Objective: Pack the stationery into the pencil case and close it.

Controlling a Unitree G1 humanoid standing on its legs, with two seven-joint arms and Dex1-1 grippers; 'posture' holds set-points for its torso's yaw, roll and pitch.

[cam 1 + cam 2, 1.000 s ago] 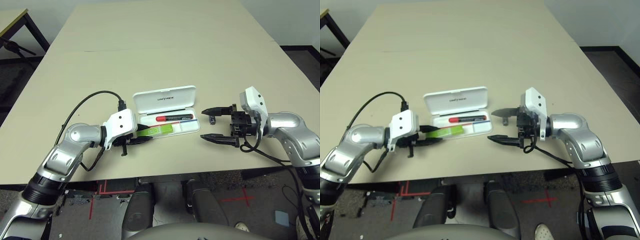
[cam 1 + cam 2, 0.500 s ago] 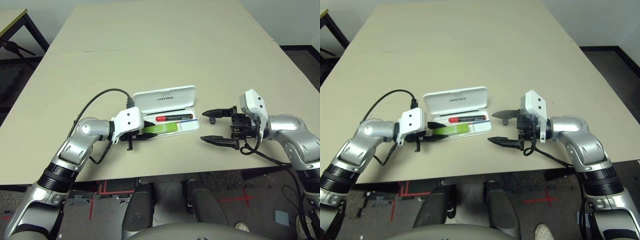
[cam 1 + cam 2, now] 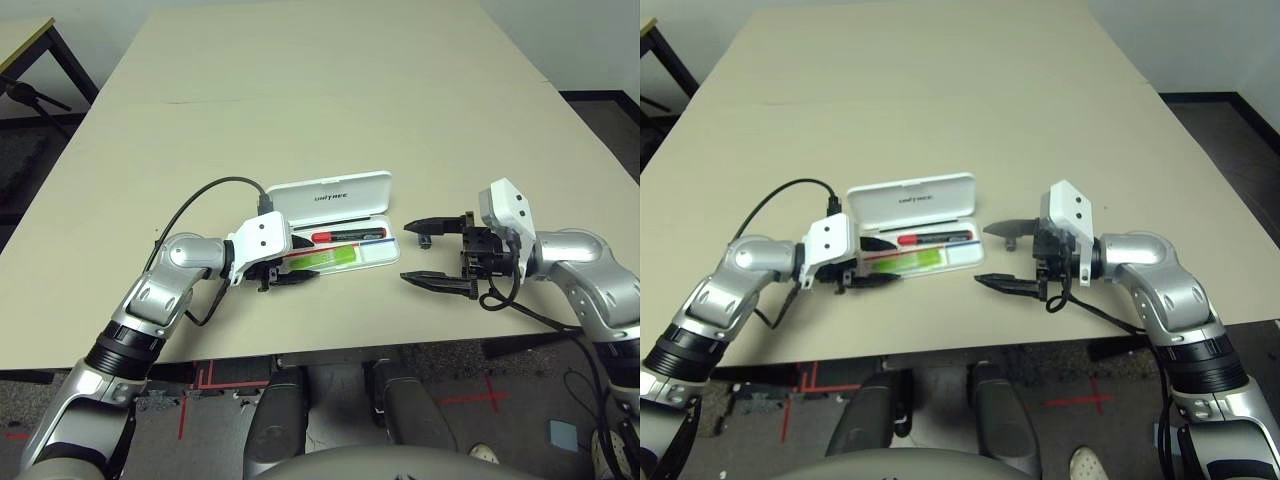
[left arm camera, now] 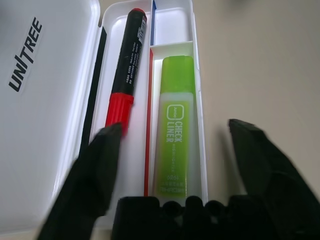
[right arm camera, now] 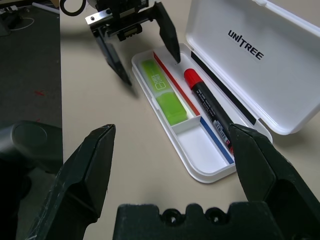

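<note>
Now the left gripper (image 4: 170, 145) has spread its fingers wide, leaving the highlighter (image 4: 174, 125) in the case (image 3: 385, 257); right gripper (image 3: 428, 251) waits wide open, empty.

Both silver forearms reach in from the sides, wrists bent so that the end effectors face each other. The left end effector (image 3: 296, 269) points to the right and slightly downward, its two black fingers (image 4: 100, 165) spread wide apart. The right end effector (image 3: 424, 251) points to the left, nearly level, its fingers (image 5: 252, 170) likewise held wide apart, one above the other in the head view.
</note>
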